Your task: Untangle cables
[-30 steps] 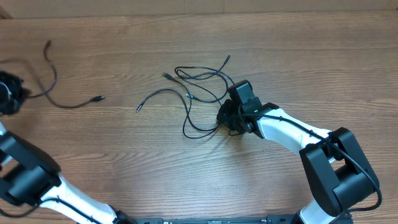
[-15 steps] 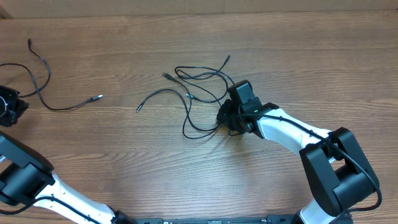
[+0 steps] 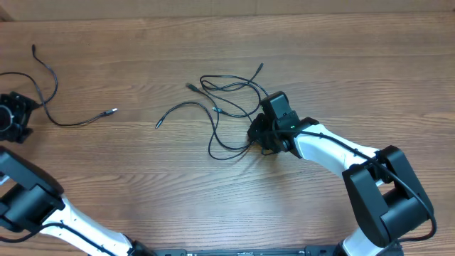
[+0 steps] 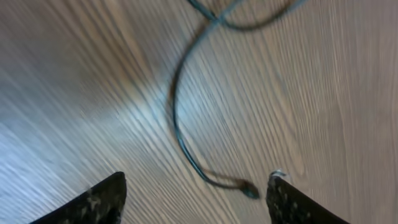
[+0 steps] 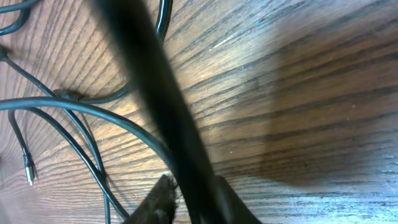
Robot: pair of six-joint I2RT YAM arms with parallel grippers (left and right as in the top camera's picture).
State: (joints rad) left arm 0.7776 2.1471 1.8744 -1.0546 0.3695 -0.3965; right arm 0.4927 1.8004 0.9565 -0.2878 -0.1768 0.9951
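One black cable lies by itself on the wooden table at the far left, its plug end pointing right. My left gripper hovers beside it, open; in the left wrist view this cable curves across the wood and its plug tip rests between the spread fingers of the left gripper, free of both. The remaining cables form a loose tangle at the table's middle. My right gripper sits at the tangle's right edge. In its wrist view a cable runs between the closed-in jaws of the right gripper.
The wooden table stretches bare to the right of the tangle and along the front. The right arm reaches in from the lower right. Loose plug ends stick out of the tangle to the left.
My left gripper opened and let the single cable go onto the table. The right arm and the tangle have stayed in place.
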